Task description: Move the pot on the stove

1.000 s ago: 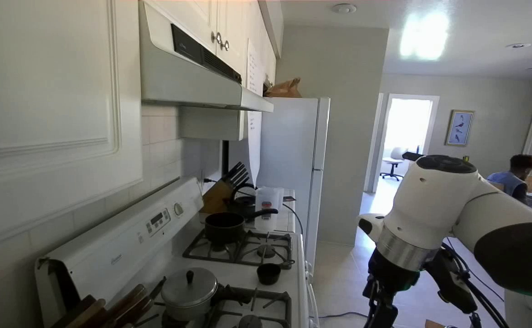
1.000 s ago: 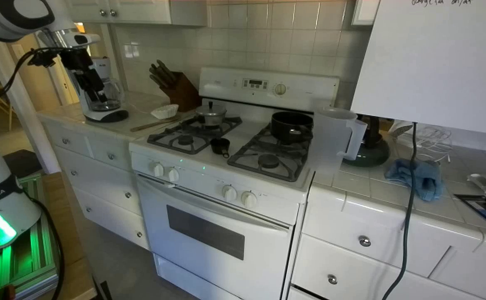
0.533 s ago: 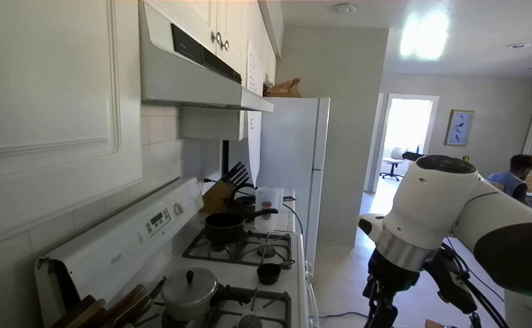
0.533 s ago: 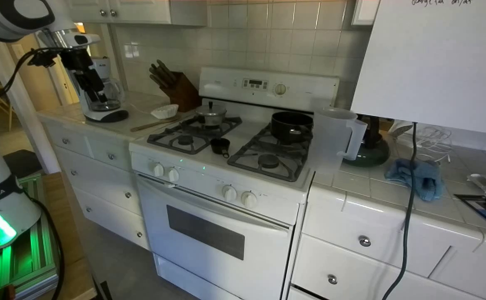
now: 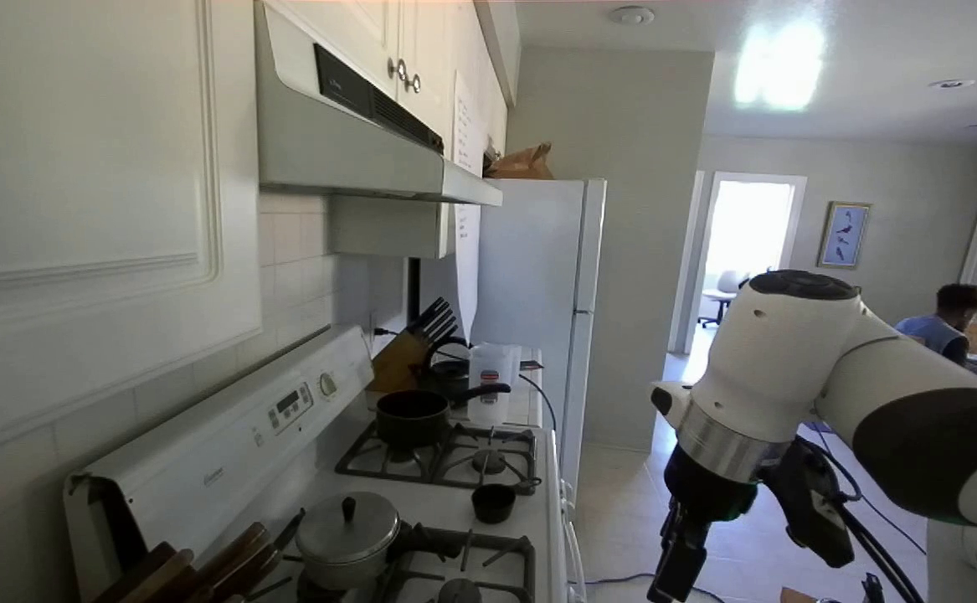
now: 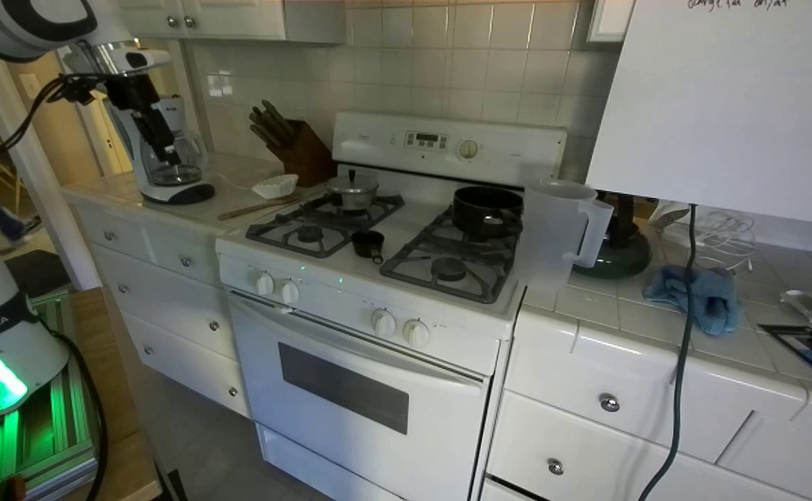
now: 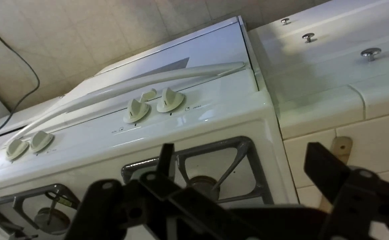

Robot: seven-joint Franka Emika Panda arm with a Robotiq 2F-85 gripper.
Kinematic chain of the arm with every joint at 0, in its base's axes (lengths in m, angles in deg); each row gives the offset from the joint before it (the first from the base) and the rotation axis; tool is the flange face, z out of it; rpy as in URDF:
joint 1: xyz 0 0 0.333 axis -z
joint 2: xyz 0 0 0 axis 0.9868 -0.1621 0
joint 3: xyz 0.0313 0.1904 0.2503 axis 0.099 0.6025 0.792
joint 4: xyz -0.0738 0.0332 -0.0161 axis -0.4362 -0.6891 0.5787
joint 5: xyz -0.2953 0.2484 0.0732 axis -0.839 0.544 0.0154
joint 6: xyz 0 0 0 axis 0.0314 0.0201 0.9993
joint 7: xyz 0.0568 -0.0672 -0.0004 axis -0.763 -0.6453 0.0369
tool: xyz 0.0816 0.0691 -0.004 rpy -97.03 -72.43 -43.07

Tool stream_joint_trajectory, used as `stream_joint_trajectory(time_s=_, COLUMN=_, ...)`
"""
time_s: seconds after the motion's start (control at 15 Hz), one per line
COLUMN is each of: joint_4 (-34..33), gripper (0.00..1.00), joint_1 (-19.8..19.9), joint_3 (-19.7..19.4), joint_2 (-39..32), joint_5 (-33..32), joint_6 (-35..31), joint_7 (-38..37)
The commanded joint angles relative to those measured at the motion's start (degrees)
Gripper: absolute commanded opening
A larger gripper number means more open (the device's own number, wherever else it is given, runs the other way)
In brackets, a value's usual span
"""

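Note:
The pot (image 5: 347, 536) is small, silver-grey and lidded with a black knob. It sits upright on a back burner of the white stove (image 5: 220, 469). Both also show in an exterior view, the pot (image 6: 354, 192) at the rear of the stove (image 6: 447, 386). My gripper (image 7: 244, 163) is open and empty, its fingers (image 7: 324, 168) wide apart, with a burner grate seen between them in the wrist view. The gripper (image 6: 169, 156) is in the air in front of the coffee maker in an exterior view, apart from the pot. I cannot make out the pot in the wrist view.
A black pan (image 6: 487, 212) sits on another rear burner. A small black pan (image 6: 367, 243) stands between the grates. A knife block (image 6: 308, 156), white coffee filter (image 6: 275, 186), coffee maker (image 6: 181, 195) and plastic jug (image 6: 552, 236) stand around. A range hood (image 5: 354, 151) hangs above.
My arm has shifted slightly, moving left in an exterior view, and the gripper has tilted a little. The pot and stove have not moved. A person's leg now shows in the background.

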Motion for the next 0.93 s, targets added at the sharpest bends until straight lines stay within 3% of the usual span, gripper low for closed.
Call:
stream_joint_trajectory(time_s=0.0, joint_4=-5.4, gripper=1.00, joint_1=4.5, joint_3=0.8, joint_2=-7.2, joint_5=0.1, joint_6=0.3, joint_7=-7.8)
stream_joint_trajectory(time_s=0.13, joint_4=-8.6, gripper=1.00, joint_1=7.2, joint_3=0.7, joint_2=-11.3, joint_5=-1.0, joint_6=0.0, joint_7=-11.0)
stream_joint_trajectory(time_s=0.47, joint_4=-17.9, gripper=1.00, joint_1=10.3, joint_3=-1.6, joint_2=-22.5, joint_5=-5.0, joint_6=0.0, joint_7=-10.8)
stream_joint_trajectory(time_s=0.87, joint_4=-28.4, gripper=1.00, joint_1=8.5, joint_3=-6.3, joint_2=-35.5, joint_5=-8.9, joint_6=0.1, joint_7=-3.1)
